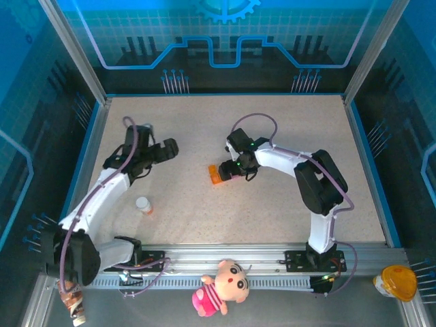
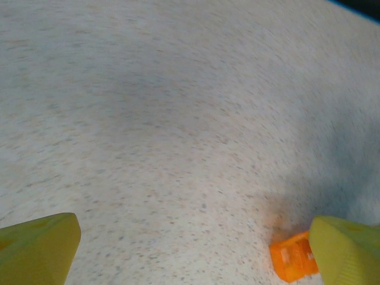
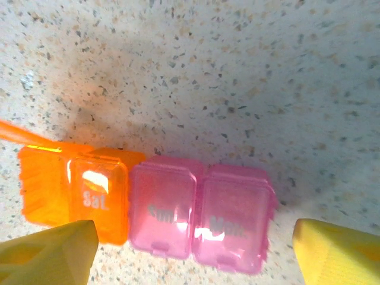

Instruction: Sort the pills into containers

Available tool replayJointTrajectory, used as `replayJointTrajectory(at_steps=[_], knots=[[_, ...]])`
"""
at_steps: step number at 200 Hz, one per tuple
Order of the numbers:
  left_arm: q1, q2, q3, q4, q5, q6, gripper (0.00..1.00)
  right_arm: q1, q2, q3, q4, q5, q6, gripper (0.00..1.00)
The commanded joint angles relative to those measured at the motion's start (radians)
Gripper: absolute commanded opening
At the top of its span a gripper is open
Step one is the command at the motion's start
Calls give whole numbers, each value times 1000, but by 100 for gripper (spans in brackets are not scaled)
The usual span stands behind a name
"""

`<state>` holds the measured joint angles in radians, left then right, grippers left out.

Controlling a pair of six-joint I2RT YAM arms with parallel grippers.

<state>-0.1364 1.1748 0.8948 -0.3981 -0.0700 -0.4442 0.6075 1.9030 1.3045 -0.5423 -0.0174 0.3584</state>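
Note:
The containers (image 3: pixel 172 214) are a strip of joined lidded boxes lying flat on the speckled table: an orange part on the left marked "Sat" and two pink ones marked "Sun" and "Mon". The leftmost orange lid stands open. My right gripper (image 3: pixel 190 252) hangs open just above the strip, its yellow fingers (image 3: pixel 50 252) spread less wide than the strip is long. From above, the orange end (image 1: pixel 216 174) pokes out left of the right gripper (image 1: pixel 230 170). My left gripper (image 1: pixel 162 151) hovers open over bare table, with the orange end (image 2: pixel 291 256) by its right finger (image 2: pixel 347 249).
A small white bottle with an orange end (image 1: pixel 144 205) lies on the table near the left arm. A plush doll (image 1: pixel 219 286) and a yellow-lidded object (image 1: pixel 396 282) sit below the table's near rail. Blue walls enclose the table.

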Motion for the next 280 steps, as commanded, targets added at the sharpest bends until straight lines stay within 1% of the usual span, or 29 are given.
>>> replayJointTrajectory(at_steps=[1,23,42,59,74,95,119,140,160,173,191,233,280], knots=[[82,-88,-82,-2,31,-135,99,-8,-107,12,-44,30,-17,86],[136,-170,-146,-25,29,-185,99,-1,-157,22,-58,9,-19,86],[168,-222,-187,-39,42,-205,99,26,-184,41,-69,-22,-27,85],[206,-237,-213,-22,90,-224,99,77,-193,56,-48,-63,-33,84],[247,-215,-210,1,135,-228,99,139,-180,92,-38,-91,-37,83],[319,-143,-157,11,191,-210,99,254,-128,172,-30,-94,-58,83],[403,-63,-87,17,235,-183,99,382,-28,295,-36,-78,-98,83],[488,-7,-42,18,281,-181,99,466,76,413,-44,-63,-138,83],[565,36,-19,21,316,-175,99,523,171,518,-49,-56,-177,84],[604,67,-8,19,330,-169,99,549,231,586,-58,-53,-197,85],[636,101,-6,25,344,-182,99,573,316,694,-84,-53,-215,85],[659,118,-11,33,346,-198,99,599,496,909,-129,-23,-236,85],[666,112,-19,39,352,-204,99,599,609,1041,-152,-16,-225,84]])
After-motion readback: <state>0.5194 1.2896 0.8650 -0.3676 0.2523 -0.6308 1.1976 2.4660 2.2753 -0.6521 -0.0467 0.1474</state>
